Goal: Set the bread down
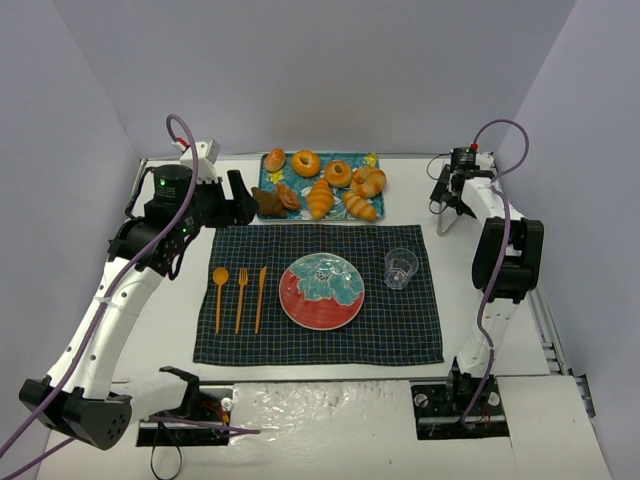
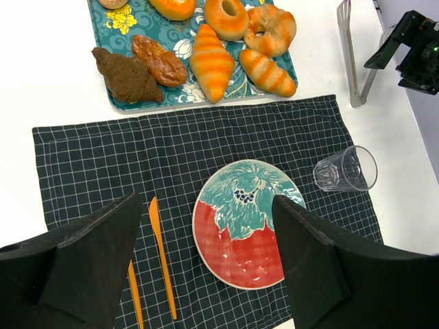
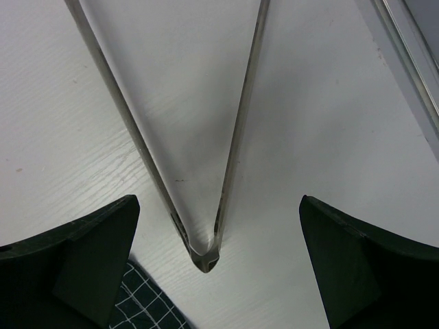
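Note:
The bread, a golden-orange ridged croissant [image 1: 320,198], lies on a teal tray [image 1: 372,160] at the back of the table. It also shows in the left wrist view [image 2: 211,62]. A red and teal plate [image 1: 321,290] [image 2: 243,223] sits on a dark checked placemat [image 1: 400,330]. My left gripper [image 1: 240,197] [image 2: 206,202] is open and empty, held high near the tray's left end. My right gripper [image 1: 455,190] [image 3: 218,205] is open and empty above metal tongs [image 1: 445,218] [image 3: 240,123], whose hinge end lies between its fingers.
A paler croissant [image 1: 360,206] [image 2: 267,72], ring doughnuts [image 1: 305,162] [image 2: 226,17] and brown pastries [image 1: 268,203] share the tray. A clear glass [image 1: 400,268] [image 2: 345,169] stands right of the plate. Orange cutlery [image 1: 240,298] lies to its left.

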{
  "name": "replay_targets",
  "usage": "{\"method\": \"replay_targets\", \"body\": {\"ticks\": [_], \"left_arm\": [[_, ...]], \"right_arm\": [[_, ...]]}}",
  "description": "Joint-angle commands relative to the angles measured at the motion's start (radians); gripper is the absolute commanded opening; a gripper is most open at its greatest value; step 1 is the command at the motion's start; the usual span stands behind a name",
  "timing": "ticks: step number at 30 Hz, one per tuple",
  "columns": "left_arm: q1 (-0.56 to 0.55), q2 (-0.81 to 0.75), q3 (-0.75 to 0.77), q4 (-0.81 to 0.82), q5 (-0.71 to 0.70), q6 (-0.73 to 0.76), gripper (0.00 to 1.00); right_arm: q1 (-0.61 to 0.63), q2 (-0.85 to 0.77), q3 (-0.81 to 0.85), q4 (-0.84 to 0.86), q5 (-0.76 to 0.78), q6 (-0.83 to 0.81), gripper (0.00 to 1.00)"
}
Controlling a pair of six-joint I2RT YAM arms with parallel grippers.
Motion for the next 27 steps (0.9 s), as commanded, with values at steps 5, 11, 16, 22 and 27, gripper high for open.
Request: {"method": "replay_targets", "body": {"ticks": [5,11,16,22,27], "left_arm": [[0.004,-0.023,0.02,0.068,0.004,-0.004,0.73],[0.004,-0.022,0.017,0.069,0.002,-0.004,0.73],[0.004,-0.02,0.014,0.071,0.002,-0.003,0.73],[0.004,-0.018,0.014,0.069,0.002,-0.002,0.73],[0.004,-0.014,0.015,0.071,0.002,-0.002,0.73]], "right_arm": [[-0.008,0.019,-0.042,0.091,-0.046,-0.029,1.0],[-0.014,0.031,-0.049,0.112,-0.072,-0.024,1.0],[-0.017,0.054,-0.049,0.114,-0.075,-0.023,1.0],[-0.021,0.077,-0.046,0.127,-0.092,-0.024,1.0],[-0.026,0.103,-0.035,0.138,-0.105,-0.022,1.0]]}}
